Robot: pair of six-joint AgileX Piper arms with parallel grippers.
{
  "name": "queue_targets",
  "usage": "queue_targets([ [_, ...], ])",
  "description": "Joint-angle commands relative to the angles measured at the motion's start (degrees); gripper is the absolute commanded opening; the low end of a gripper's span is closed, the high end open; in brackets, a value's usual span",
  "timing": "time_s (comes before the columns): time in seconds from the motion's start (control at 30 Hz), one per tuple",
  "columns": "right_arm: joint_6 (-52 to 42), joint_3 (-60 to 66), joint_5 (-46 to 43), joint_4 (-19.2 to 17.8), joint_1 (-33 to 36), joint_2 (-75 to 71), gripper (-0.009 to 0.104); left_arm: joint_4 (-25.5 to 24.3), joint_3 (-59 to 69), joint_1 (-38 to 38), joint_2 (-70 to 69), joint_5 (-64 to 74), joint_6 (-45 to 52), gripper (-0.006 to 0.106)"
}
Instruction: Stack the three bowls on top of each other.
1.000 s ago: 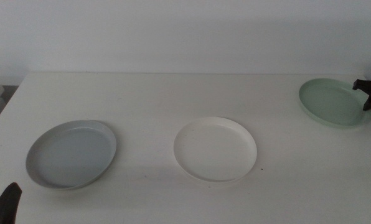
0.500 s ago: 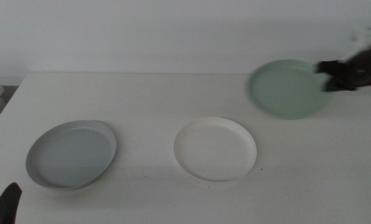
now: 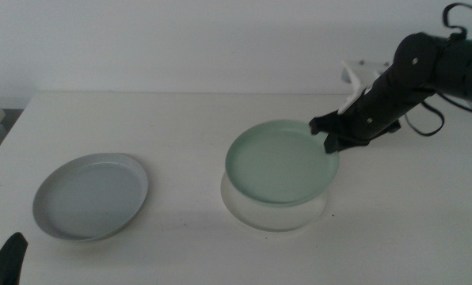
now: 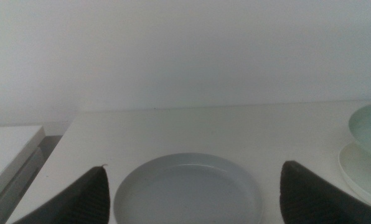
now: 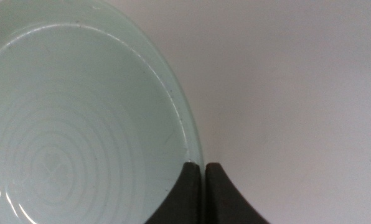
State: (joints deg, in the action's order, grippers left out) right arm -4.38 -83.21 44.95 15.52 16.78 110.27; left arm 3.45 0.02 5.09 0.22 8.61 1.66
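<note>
Three bowls, one in the air — green over white.
Middle view: right gripper point(image 3: 332, 136) pinches the mint green bowl point(image 3: 282, 161) by its right rim, hovering just above the white bowl point(image 3: 277, 218) at centre; grey bowl point(image 3: 91, 196) sits lower left on the desk point(image 3: 188, 127).
Left wrist view: left gripper point(image 4: 195, 199) spread wide — grey bowl directly ahead.
Right wrist view: jaws clamp the green rim.

White table point(image 3: 188, 127) before a pale wall point(image 3: 180, 39); white slab point(image 4: 11, 146) beside the table's edge.
</note>
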Motion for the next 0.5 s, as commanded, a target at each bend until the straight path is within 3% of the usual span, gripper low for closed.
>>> queue_targets([
  [0.0, 0.78, 1.18, -1.0, -0.8, 1.06, -0.26, -0.002, -0.04, -0.02, 0.06, -0.22, -0.63, -0.2, 0.094],
  [0.33, 0.95, 3.65, -4.36, -1.28, 2.11, -0.18, -0.002, -0.04, -0.02, 0.06, -0.22, -0.63, -0.2, 0.094],
  [0.47, 0.95, 3.65, -4.36, -1.28, 2.11, -0.18, 0.009, -0.04, -0.02, 0.06, -0.22, -0.63, 0.03, 0.094],
])
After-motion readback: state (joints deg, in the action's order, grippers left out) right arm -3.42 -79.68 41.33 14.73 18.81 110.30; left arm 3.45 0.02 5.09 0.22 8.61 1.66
